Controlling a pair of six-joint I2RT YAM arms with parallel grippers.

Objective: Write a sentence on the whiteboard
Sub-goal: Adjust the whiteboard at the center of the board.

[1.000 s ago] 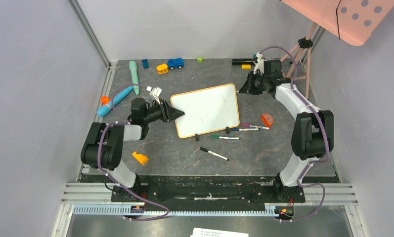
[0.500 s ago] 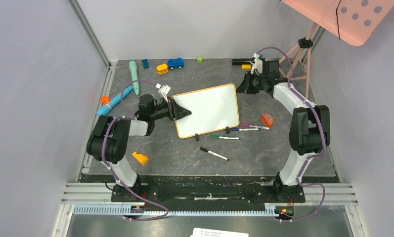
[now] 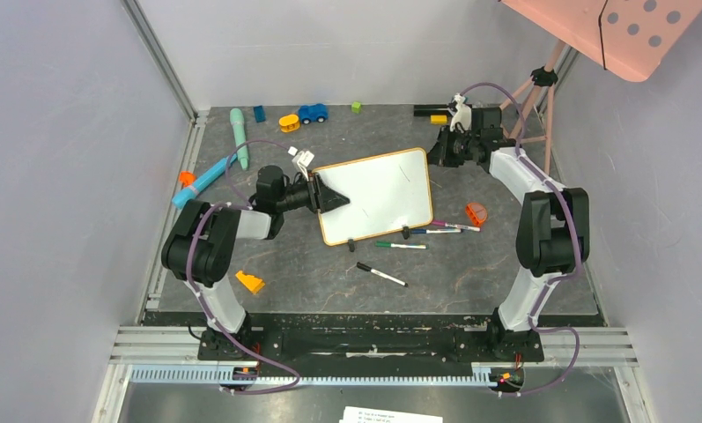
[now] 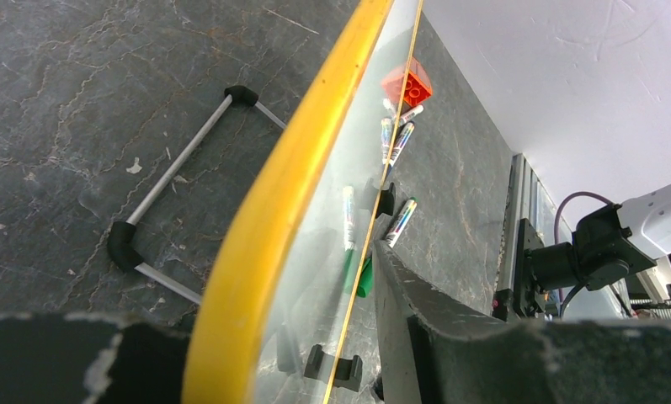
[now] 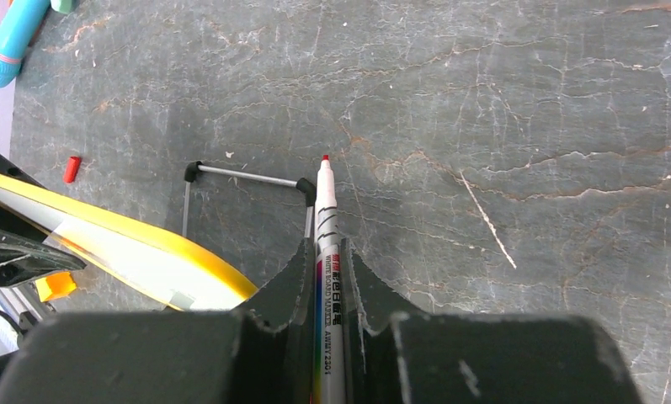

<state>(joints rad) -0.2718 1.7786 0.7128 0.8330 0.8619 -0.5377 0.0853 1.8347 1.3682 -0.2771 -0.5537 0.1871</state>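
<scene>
Red-tipped marker (image 5: pixel 326 220) sits pinched in your right gripper (image 5: pixel 325 257) off the far right corner of the whiteboard (image 3: pixel 384 187), mid-table, your left gripper (image 3: pixel 333 196) part open around its left edge; no writing shows, so next bring the tip onto its face.

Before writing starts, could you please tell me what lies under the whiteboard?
Beneath the raised whiteboard, a thin wire stand with black corners lies on the table. Anything deeper under the board is hidden.

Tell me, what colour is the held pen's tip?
Red; the pen tip shows best in the right wrist view.
</scene>
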